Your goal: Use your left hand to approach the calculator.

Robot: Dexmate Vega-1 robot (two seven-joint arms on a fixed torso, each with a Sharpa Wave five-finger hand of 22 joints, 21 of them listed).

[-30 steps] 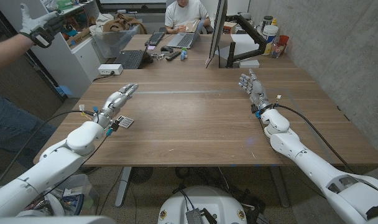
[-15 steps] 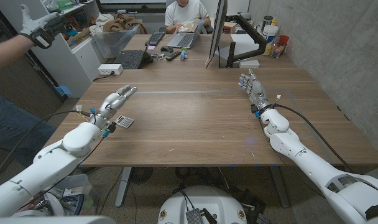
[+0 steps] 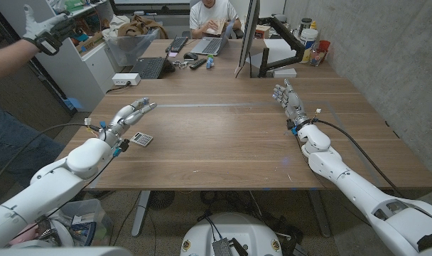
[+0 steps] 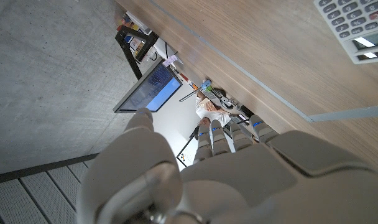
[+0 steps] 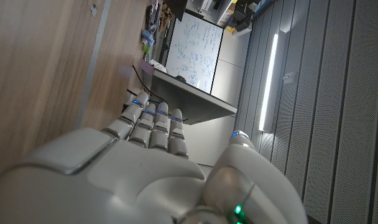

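Observation:
A small grey calculator lies flat on the wooden table near its left edge; a corner of the calculator shows in the left wrist view. My left hand hovers just beyond and to the left of it, fingers stretched out and apart, holding nothing. The palm side of the left hand shows in its wrist view. My right hand stands at the right side of the table, fingers extended forward and empty; the right hand shows from the palm side in its wrist view.
A monitor on an arm, laptops, a keyboard and a white box stand along the far part of the table. A person sits behind it. Another person's gloved hand is at the upper left.
My left arm has swung slightly to the left and outward, so the hand now sits further from the calculator's top. The right arm has not moved.

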